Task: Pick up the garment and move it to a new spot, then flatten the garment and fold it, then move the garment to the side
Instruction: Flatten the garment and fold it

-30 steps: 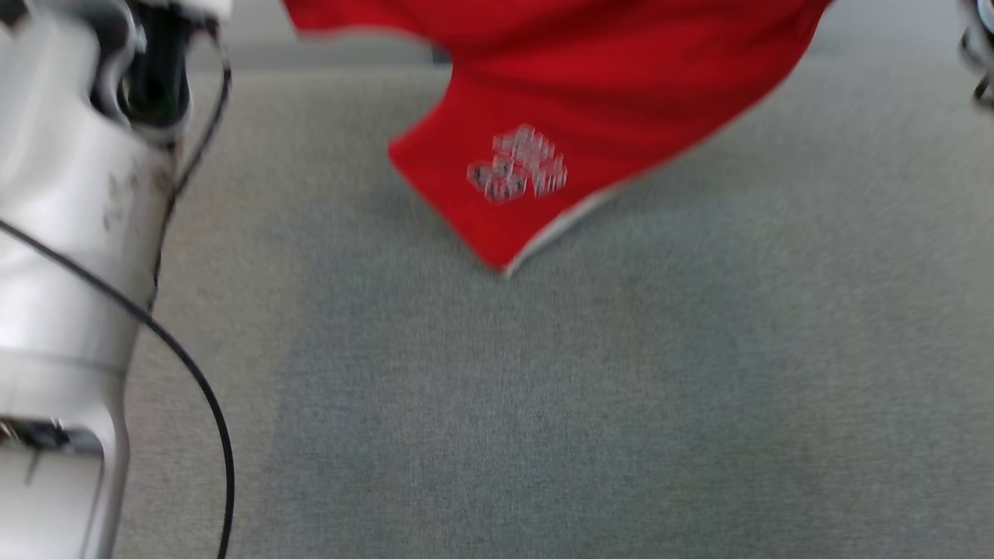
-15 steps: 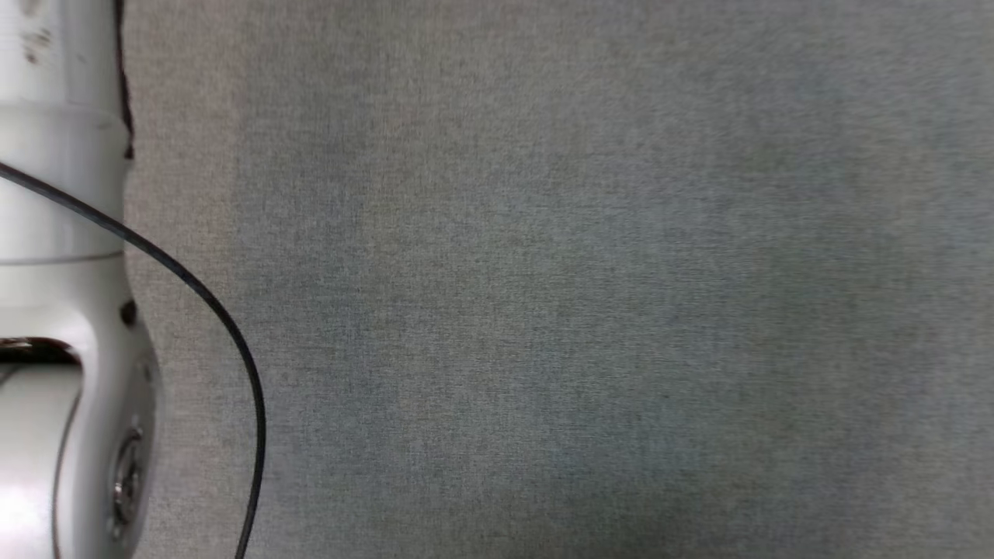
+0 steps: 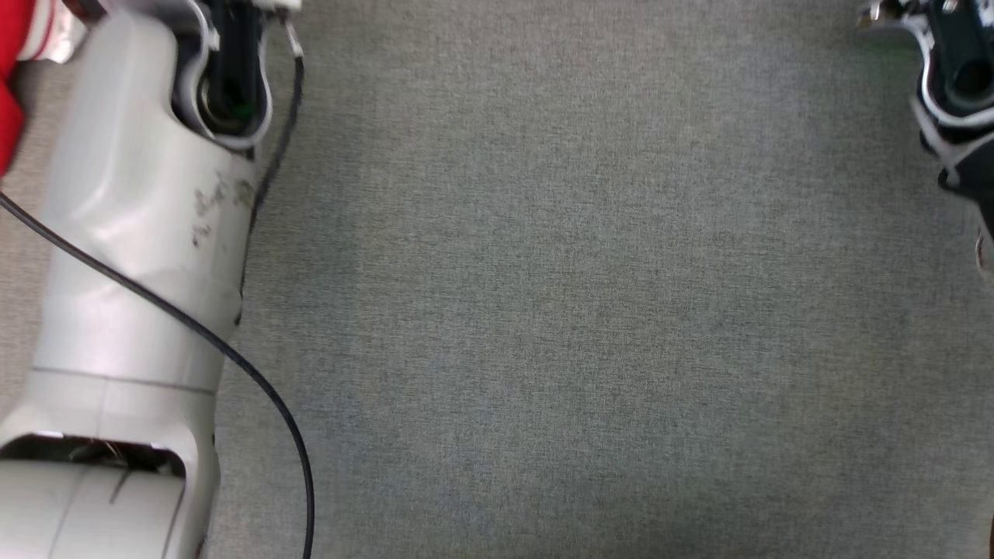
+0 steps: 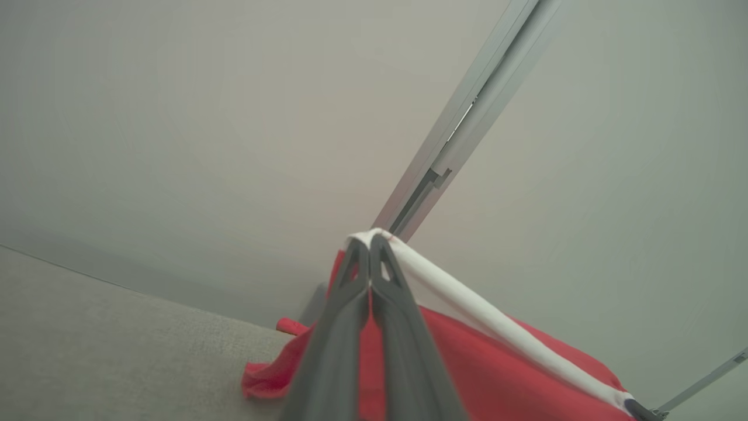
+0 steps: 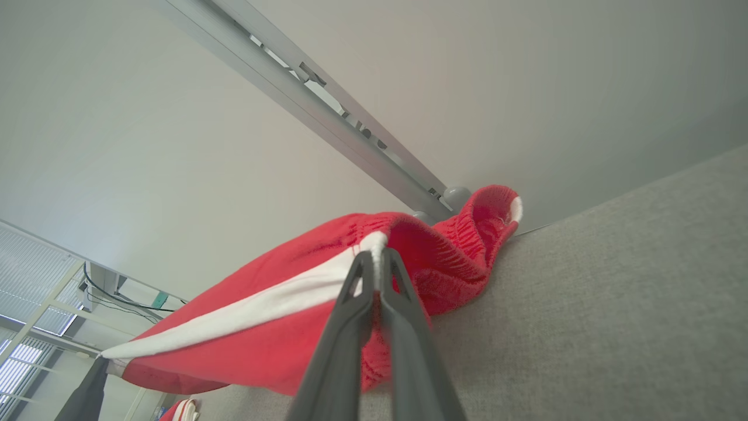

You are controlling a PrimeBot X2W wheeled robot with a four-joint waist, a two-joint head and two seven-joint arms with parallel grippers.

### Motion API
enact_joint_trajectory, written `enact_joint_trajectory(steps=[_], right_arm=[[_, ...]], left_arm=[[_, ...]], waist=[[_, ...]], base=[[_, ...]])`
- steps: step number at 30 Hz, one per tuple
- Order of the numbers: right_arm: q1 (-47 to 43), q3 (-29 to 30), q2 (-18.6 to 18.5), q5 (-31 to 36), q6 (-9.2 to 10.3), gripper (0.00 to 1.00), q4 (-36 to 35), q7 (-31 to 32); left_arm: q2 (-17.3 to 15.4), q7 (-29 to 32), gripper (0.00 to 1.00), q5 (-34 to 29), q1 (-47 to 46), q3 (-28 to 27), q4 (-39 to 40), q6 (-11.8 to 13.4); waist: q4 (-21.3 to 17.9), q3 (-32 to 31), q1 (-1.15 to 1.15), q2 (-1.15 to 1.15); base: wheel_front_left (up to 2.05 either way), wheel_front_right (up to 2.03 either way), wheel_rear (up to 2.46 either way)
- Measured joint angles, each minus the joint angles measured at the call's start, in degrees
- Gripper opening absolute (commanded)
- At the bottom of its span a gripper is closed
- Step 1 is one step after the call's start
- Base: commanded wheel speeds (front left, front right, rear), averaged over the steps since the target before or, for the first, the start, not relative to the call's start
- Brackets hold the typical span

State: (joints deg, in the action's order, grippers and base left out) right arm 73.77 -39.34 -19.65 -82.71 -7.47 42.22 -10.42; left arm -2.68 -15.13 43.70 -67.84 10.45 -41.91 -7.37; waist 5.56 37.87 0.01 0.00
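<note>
The left hand (image 4: 370,248) is clamped shut on the white-trimmed edge of the red garment (image 4: 502,368), while the right hand (image 5: 377,257), also shut, pinches its white stripe. The cloth hangs stretched between them over the grey worktop (image 3: 582,310), and a bunched end touches the surface near the far edge.
</note>
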Motion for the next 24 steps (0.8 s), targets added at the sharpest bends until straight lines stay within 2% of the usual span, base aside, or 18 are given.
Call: enact_joint_trajectory(steps=[8, 14, 24], right_arm=[[-9.07, -3.42, -2.63, -3.65, 0.00, 0.00, -2.68, 3.41], [-15.44, -6.70, -2.81, -4.67, -0.01, 0.00, -2.21, 6.15], [-23.29, -11.61, -3.68, -4.71, 0.00, 0.00, -1.69, 7.71]], left_arm=[[-0.15, -0.01, 0.00, 0.99, 7.73, 4.25, -2.97, -0.04], [-1.97, 0.00, 0.00, 2.16, 13.32, 12.38, -6.13, -0.05], [-3.16, 0.42, 0.00, 5.87, 19.98, 21.32, -11.04, -0.05]], waist=[[0.55, -5.45, 0.00, 0.00], [0.51, -10.60, 0.00, 0.00], [1.33, -18.82, 0.00, 0.00]], base=[[0.00, 0.00, 0.00], [0.00, 0.00, 0.00], [0.00, 0.00, 0.00]])
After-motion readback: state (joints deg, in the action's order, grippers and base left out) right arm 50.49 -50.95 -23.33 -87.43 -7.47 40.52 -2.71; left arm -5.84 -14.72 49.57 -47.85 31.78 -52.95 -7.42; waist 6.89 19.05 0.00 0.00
